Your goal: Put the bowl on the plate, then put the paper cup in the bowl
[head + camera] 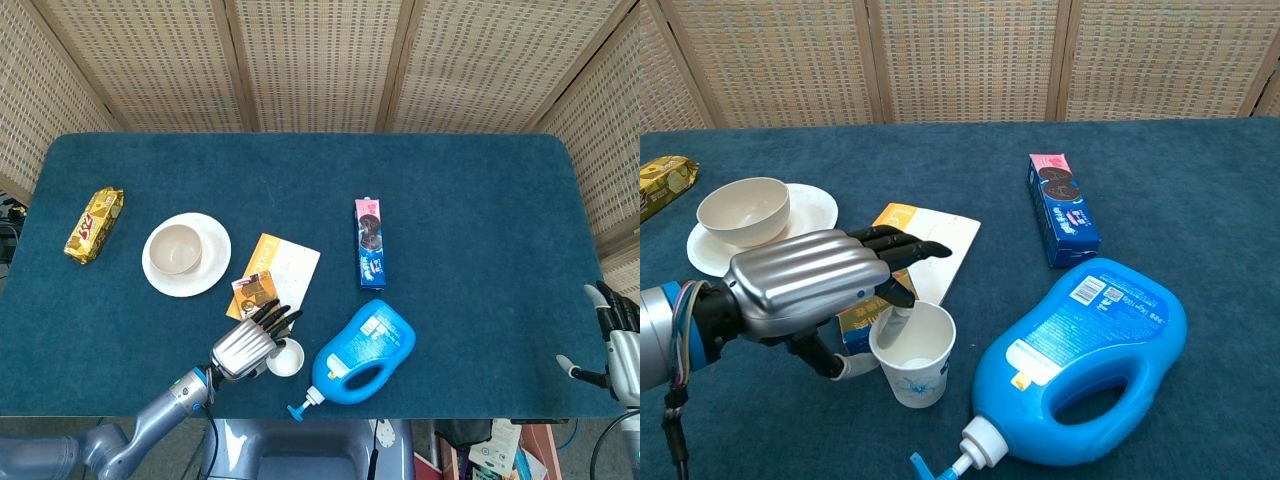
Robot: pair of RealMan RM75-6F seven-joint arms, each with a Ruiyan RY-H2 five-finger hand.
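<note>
Left hand (815, 290) at paper cup (913, 353).

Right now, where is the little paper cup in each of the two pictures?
Head view: the paper cup stands near the bottom edge, left of centre, at the left hand's fingertips.
Chest view: the cup stands low, left of centre.
Shared landmark: the blue detergent bottle lying just right of the cup.
</note>
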